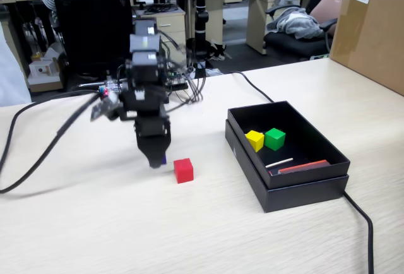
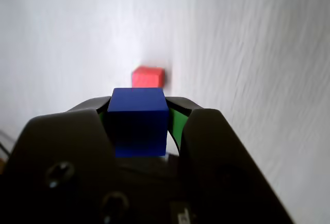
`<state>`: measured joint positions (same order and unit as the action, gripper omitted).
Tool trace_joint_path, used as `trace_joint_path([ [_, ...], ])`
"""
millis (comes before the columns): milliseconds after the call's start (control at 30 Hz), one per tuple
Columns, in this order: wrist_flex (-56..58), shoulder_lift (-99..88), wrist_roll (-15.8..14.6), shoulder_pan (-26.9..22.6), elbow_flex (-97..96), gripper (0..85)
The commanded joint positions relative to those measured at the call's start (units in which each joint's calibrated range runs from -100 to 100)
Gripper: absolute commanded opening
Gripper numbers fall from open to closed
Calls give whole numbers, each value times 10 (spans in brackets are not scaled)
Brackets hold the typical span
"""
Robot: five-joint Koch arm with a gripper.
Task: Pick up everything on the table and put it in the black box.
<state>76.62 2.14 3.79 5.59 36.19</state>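
Observation:
My gripper [image 2: 138,105] is shut on a blue cube [image 2: 139,121], which fills the space between the two black jaws in the wrist view. In the fixed view the gripper [image 1: 155,159] points down at the beige table [image 1: 95,223], and only a sliver of the blue cube [image 1: 163,159] shows at its tip. A red cube [image 1: 184,170] sits on the table just right of the gripper; the red cube [image 2: 148,77] shows beyond the blue one in the wrist view. The black box [image 1: 303,189] at the right holds a yellow cube [image 1: 255,140] and a green cube [image 1: 274,138].
Inside the box also lie a thin white stick [image 1: 279,162] and a flat red strip [image 1: 303,166]. A black cable [image 1: 363,223] runs along the table past the box, another cable [image 1: 31,160] curves at the left. A brown carton [image 1: 369,31] stands at the far right.

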Motion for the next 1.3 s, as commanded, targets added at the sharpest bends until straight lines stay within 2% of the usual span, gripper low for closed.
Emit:
trace_joint_path([
  [0, 1, -202, -14, -73, -6, 164],
  [167, 1, -212, -58, -168, -2, 164],
  [267, 2, -114, -93, -230, 42, 164],
  [333, 2, -47, -104, -242, 71, 164],
  [600, 18, 133, -117, -246, 178, 165],
  [933, 19, 216, -129, -237, 220, 172],
  [1067, 26, 220, -130, -232, 224, 350],
  [1100, 33, 202, -129, -227, 222, 419],
  [1267, 33, 72, -126, -213, 176, 418],
])
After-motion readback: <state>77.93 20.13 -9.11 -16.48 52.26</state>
